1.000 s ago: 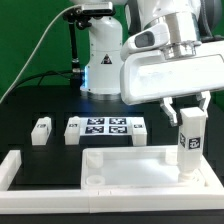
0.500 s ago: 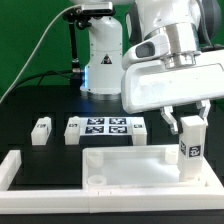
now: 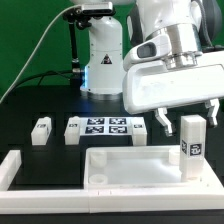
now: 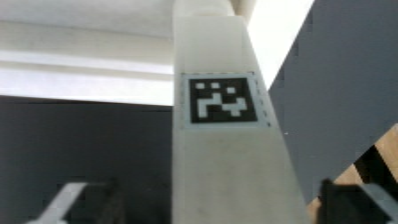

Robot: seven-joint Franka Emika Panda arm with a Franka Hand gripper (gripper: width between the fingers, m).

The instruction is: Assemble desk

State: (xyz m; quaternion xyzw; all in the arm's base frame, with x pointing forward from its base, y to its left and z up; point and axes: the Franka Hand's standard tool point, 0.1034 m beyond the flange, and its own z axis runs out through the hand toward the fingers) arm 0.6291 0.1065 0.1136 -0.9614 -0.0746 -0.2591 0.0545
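The white desk top (image 3: pixel 135 168) lies flat near the table's front, with a round socket showing at its corner on the exterior view's left. One square leg (image 3: pixel 191 142) stands upright in the corner on the exterior view's right, its tag facing the camera. My gripper (image 3: pixel 188 116) hangs over the top of this leg, open, with a finger on each side and a gap to each. In the wrist view the tagged leg (image 4: pixel 222 110) runs between my gripper (image 4: pixel 210 205) fingers without touching them. A second leg (image 3: pixel 41 131) lies loose on the exterior view's left.
The marker board (image 3: pixel 105 128) lies behind the desk top. White border bars (image 3: pixel 14 170) frame the work area at the exterior view's left and front. The arm's base (image 3: pixel 103 55) stands at the back with a black cable beside it.
The jaws have spread apart and let go of the upright leg, which stays standing in the corner socket. The hand has hardly moved.
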